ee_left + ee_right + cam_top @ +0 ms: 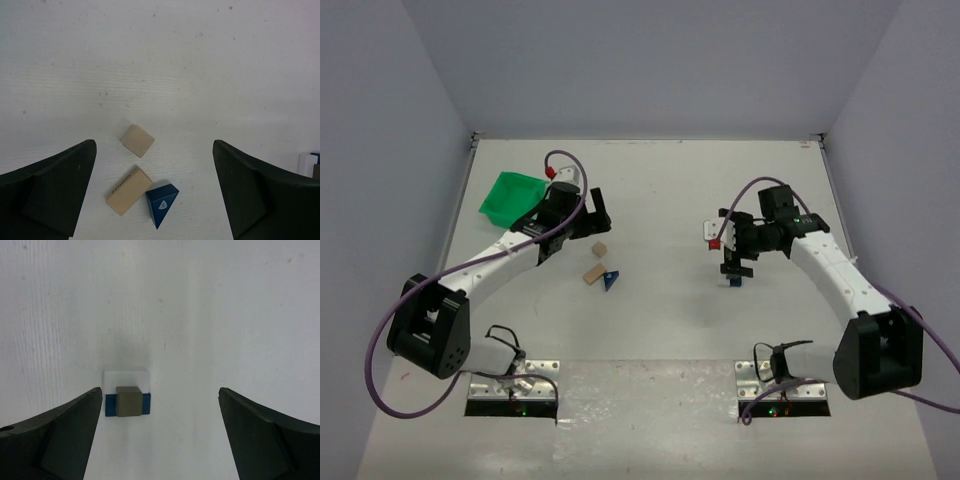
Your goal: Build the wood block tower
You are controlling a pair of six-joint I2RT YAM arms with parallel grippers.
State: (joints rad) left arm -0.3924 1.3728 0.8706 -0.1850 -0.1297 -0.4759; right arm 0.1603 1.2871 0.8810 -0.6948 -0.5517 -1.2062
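Closest to your left wrist lens, the left end effector (154,145) is spread wide with nothing in it. It hangs over three loose pieces on the tabletop (210,65): a blue wedge (161,202) just beside a long tan block (128,191), and a tan cube (137,140) a bit past them. Your right end effector (160,390) is spread and empty too, above a dark grey block (129,401) sitting on a blue block (146,405), with a white piece (126,376) touching the far side. The green bin (510,195) sits far left, next to the left arm.
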